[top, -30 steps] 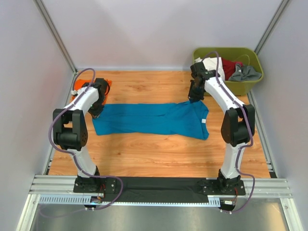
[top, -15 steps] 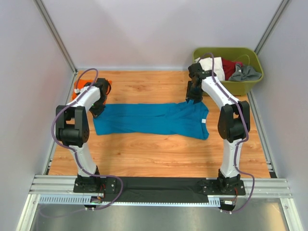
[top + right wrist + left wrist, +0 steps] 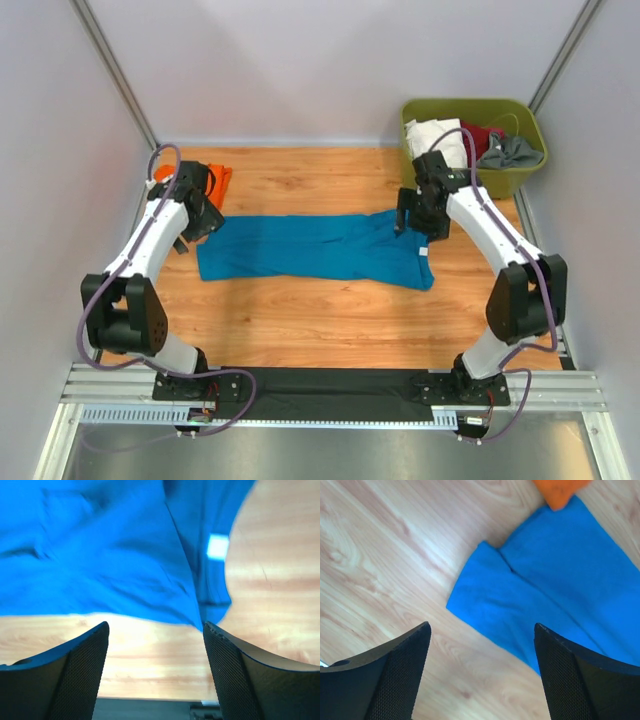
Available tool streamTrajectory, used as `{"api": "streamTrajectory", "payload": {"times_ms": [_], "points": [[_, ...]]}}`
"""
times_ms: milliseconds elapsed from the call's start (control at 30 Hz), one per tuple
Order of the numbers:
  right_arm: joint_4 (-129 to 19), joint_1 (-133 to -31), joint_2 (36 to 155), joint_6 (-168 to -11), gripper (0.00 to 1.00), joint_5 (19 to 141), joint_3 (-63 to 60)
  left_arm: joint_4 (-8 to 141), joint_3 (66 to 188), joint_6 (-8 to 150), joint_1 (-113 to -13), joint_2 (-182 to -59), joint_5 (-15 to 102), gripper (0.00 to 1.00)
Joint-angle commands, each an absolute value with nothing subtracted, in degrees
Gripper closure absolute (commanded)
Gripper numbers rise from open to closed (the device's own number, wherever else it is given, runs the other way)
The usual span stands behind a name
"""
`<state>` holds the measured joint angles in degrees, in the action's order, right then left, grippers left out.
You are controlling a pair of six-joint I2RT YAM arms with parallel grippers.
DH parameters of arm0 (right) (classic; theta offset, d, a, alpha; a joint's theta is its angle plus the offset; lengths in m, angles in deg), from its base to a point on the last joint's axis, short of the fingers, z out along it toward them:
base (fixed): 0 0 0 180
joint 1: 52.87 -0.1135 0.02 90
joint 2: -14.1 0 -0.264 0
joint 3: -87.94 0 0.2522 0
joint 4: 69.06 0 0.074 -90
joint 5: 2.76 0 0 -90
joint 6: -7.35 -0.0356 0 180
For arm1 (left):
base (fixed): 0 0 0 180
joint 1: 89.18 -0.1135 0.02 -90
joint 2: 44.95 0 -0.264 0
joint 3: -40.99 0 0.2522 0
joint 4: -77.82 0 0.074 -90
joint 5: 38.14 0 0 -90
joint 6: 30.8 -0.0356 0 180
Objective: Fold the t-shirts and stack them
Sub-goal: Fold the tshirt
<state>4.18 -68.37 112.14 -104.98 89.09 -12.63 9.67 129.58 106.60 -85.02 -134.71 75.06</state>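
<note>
**Tabletop**, as we find it:

1. Flat t-shirt: laid across the middle, running lengthwise from left to right.
2. Folded t-shirt: in the far-left corner, behind the flat t-shirt's left end. In the left wrist view its tip meets that shirt's far edge.
3. Plastic tub: at the far-right corner, behind the flat t-shirt's right end and apart from it.
4. Loose garments: in the plastic tub.
5. Left fingers: at the flat t-shirt's left end.
6. Right fingers: at its right end.

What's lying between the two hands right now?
Only the teal t-shirt, flat in a long strip, running from the left hand to the right hand. The top view shows it.
</note>
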Motion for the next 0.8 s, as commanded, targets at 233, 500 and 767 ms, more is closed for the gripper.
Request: {"api": "streamTrajectory", "payload": {"times_ms": [233,500,767], "points": [[0.2,-66.2,99.7,-107.3,0.29,89.2,10.4,11.2,113.3,107.0,-85.0,-129.4,58.5,0.16],[-5.2,-66.1,102.6,-104.3,0.42,88.0,13.3,11.4,111.5,107.5,-85.4,-131.3,61.8,0.29],[-6.0,-66.1,106.6,-100.7,0.50,88.1,13.4,13.3,111.4,107.2,-85.9,-133.9,64.3,0.43]]}}
